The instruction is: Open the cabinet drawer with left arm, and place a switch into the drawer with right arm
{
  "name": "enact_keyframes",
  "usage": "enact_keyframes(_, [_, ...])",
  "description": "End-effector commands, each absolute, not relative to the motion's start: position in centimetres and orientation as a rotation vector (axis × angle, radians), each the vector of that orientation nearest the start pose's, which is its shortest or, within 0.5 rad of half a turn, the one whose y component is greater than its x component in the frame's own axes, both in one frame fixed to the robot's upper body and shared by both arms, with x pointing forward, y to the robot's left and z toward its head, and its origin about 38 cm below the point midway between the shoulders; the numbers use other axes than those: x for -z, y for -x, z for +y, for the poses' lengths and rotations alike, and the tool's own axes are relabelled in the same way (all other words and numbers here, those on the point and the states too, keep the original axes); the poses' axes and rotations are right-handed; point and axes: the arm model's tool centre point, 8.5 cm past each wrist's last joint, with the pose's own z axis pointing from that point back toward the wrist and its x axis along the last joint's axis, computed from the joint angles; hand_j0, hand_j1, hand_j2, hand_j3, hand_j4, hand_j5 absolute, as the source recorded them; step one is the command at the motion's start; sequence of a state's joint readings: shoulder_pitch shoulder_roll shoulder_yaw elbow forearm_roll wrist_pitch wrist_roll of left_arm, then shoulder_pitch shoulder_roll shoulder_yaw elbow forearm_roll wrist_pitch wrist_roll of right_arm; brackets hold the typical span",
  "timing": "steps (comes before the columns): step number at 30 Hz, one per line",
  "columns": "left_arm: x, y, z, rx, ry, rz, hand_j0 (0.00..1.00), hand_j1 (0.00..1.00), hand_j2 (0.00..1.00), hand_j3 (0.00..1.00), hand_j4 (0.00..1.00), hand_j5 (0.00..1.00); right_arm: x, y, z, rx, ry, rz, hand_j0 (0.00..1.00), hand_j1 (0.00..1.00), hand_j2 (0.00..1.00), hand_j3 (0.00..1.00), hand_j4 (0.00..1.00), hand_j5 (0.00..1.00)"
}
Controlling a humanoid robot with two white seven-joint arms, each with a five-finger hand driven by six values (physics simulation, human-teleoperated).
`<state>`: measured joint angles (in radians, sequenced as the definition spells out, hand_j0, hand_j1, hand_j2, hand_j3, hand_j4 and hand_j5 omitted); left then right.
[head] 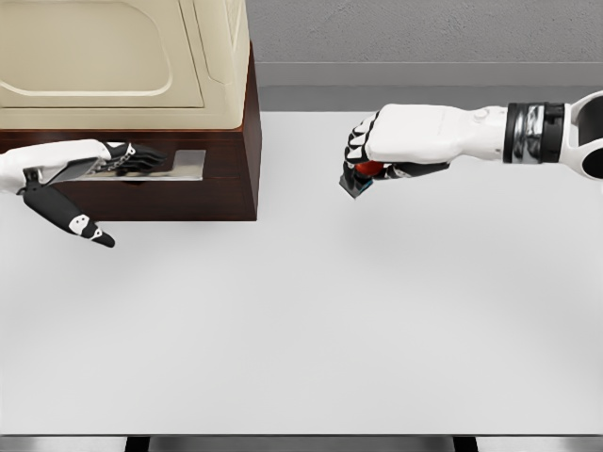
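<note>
White right hand [377, 151] clamps the red-and-blue switch [361, 177] above the table [311, 320], while the left hand [104, 162], fingers extended, rests on the cabinet drawer [188, 165] handle.

White table [311, 320], broad and matte, filling most of the head view. Near edge running straight across the bottom, with a dark strip and two black blocks just below it. Far edge meeting a grey ledge and a rough grey wall. Resting directly on the far left corner: a cabinet [231, 179] with a dark brown base and a cream upper body, its front face turned toward the near edge, a soft shadow thrown on the surface just in front of it. Middle, near side and whole right side showing only plain white top, faintly mottled with light.
</note>
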<state>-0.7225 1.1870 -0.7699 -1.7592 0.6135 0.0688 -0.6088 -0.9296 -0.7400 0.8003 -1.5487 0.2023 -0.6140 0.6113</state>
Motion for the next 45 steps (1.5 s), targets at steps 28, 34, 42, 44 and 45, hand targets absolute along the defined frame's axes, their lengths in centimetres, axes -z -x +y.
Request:
enact_keyframes(28, [-28.9, -38.2, 34.9, 1.269, 0.214, -1.219, 1.00, 1.00, 1.00, 1.00, 1.00, 1.00, -30.9, -43.6, -20.3, 2.745, -0.316, 2.028, 0.47, 0.47, 0.47, 0.47, 0.47, 0.47])
enact_keyframes(34, [-29.0, -38.0, 35.5, 1.264, 0.201, -1.207, 1.00, 1.00, 1.00, 1.00, 1.00, 1.00, -31.0, -43.6, -20.3, 2.744, -0.318, 2.027, 0.47, 0.47, 0.47, 0.47, 0.47, 0.47])
enact_keyframes(42, [-29.2, -37.7, 35.8, 1.230, 0.231, -1.210, 1.00, 1.00, 1.00, 1.00, 1.00, 1.00, -31.4, -43.1, -19.7, 2.719, -0.310, 2.016, 0.47, 0.47, 0.47, 0.47, 0.47, 0.47])
enact_keyframes(44, [-29.2, -37.6, 36.2, 1.229, 0.223, -1.199, 1.00, 1.00, 1.00, 1.00, 1.00, 1.00, -31.4, -43.1, -19.7, 2.719, -0.310, 2.016, 0.47, 0.47, 0.47, 0.47, 0.47, 0.47])
enact_keyframes(45, [-28.9, -37.5, 36.3, 1.225, 0.223, -1.191, 1.00, 1.00, 1.00, 1.00, 1.00, 1.00, -31.4, -43.1, -19.7, 2.719, -0.310, 2.016, 0.47, 0.47, 0.47, 0.47, 0.47, 0.47])
